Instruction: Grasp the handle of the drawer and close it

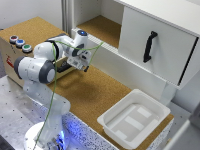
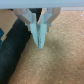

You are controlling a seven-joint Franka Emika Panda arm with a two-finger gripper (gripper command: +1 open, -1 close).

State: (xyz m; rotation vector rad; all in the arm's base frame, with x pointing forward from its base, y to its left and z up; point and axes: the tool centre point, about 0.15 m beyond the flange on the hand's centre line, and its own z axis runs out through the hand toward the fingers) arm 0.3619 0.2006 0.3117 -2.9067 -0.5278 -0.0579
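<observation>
The drawer (image 1: 155, 37) is a large white box at the exterior view's right, standing out from the white cabinet. Its flat front panel bears a slim black bar handle (image 1: 149, 46), fixed upright. My gripper (image 1: 86, 67) hangs over the cork surface well to the left of the drawer, far from the handle. In the wrist view my gripper (image 2: 40, 44) points down at the cork with its fingers (image 2: 43, 31) pressed together, holding nothing. The drawer and handle do not show in the wrist view.
A shallow white plastic tray (image 1: 134, 118) lies on the cork surface (image 1: 90, 95) at the exterior view's lower right. A box with coloured buttons (image 1: 19, 42) stands at the left. A green cable (image 1: 52, 95) hangs along the arm. A dark tube (image 2: 12, 52) shows in the wrist view.
</observation>
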